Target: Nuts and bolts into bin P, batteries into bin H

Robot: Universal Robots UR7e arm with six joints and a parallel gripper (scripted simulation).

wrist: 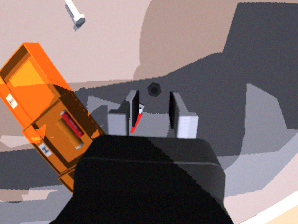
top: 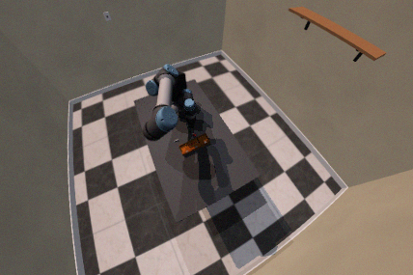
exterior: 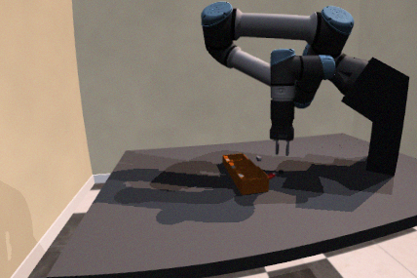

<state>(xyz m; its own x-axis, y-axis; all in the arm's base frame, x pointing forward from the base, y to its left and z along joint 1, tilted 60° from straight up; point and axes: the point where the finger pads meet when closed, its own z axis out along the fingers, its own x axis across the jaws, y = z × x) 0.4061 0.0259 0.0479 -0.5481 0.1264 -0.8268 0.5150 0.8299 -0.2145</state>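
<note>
the gripper (wrist: 154,117) hung over the table (exterior: 146,208) with its fingers partly apart and nothing between them. a small red thing with a pale metal tip lay below, showing just inside the left finger (wrist: 132,111) in the wrist view, long axis roughly in line with the finger, so the claw likely needed a slight shift left before dropping. orange bins (wrist: 47,112) sat to the left, near the claw; a bolt (wrist: 73,14) lay far left, well apart. an H readable on one bin, most of the red thing hidden by the finger, dark round spot (wrist: 154,88) beyond the claw unclear.
</note>
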